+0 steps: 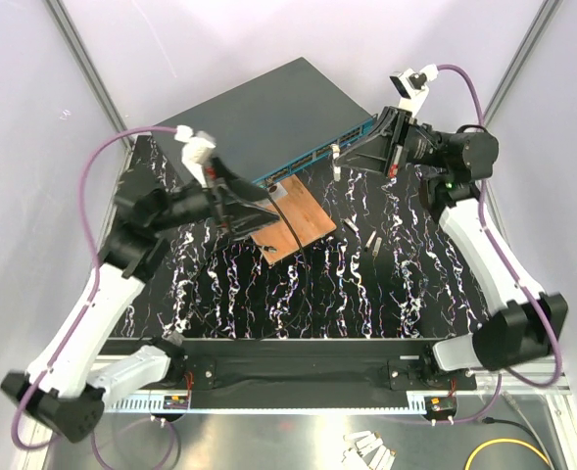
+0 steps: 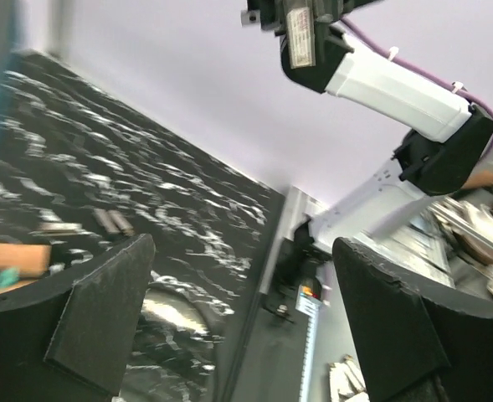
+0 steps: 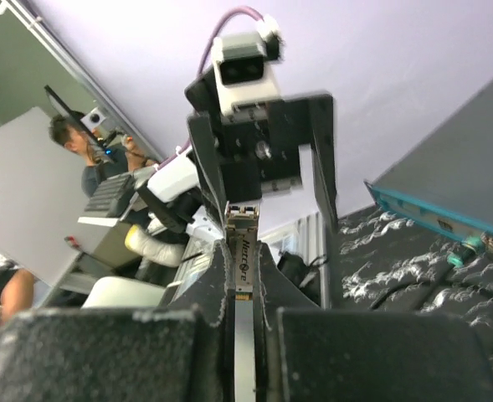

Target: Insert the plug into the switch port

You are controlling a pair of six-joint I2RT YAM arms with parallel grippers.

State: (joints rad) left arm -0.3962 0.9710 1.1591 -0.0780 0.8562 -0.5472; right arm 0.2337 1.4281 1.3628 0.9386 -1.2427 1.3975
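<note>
Top external: we are pinching the slim silver metal plug (image 1: 335,164) in our right tool (image 1: 341,157), just beside the teal port edge (image 1: 312,153) of the large flat dark-grey switch (image 1: 268,113); that edge is lying sideways of the plug's long axis, seemingly not ahead.

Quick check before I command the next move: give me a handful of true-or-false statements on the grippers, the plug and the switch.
1. The right gripper is shut on the plug. True.
2. The left gripper holds a second plug. False: its jaws stand open with nothing between them.
3. The plug sits in a port of the switch. False: it is held in front of the teal edge, not in any port.
4. A copper-brown board lies on the table in front of the switch. True.
5. The left gripper rests on top of the switch. False: it is high over the board.
</note>
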